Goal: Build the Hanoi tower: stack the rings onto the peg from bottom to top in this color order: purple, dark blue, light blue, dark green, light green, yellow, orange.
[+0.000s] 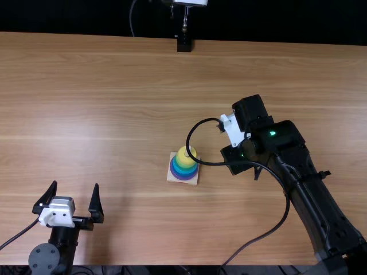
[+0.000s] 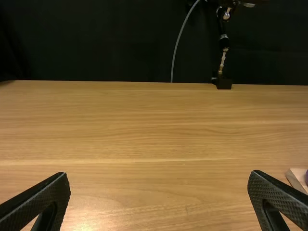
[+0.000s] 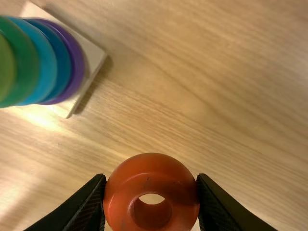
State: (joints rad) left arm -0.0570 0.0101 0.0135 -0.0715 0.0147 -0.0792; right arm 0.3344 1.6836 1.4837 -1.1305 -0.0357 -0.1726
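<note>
Right pincer (image 3: 151,178) pinches orange ring (image 3: 151,168) by opposite sides, centre unblocked, presumably to cap yellow-topped stack (image 1: 185,162); left pincer (image 2: 160,177) spread, empty.

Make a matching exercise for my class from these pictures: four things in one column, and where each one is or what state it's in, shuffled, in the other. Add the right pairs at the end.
Column 1
1. Orange ring
2. Square base
3. Left hand
4. Purple ring

Column 2
A. Open, with nothing between its fingers
B. Stacked directly on the base
C. Held between the fingers of the right hand
D. Flat on the wooden table, under the stacked rings

Right pairs: 1-C, 2-D, 3-A, 4-B
</note>
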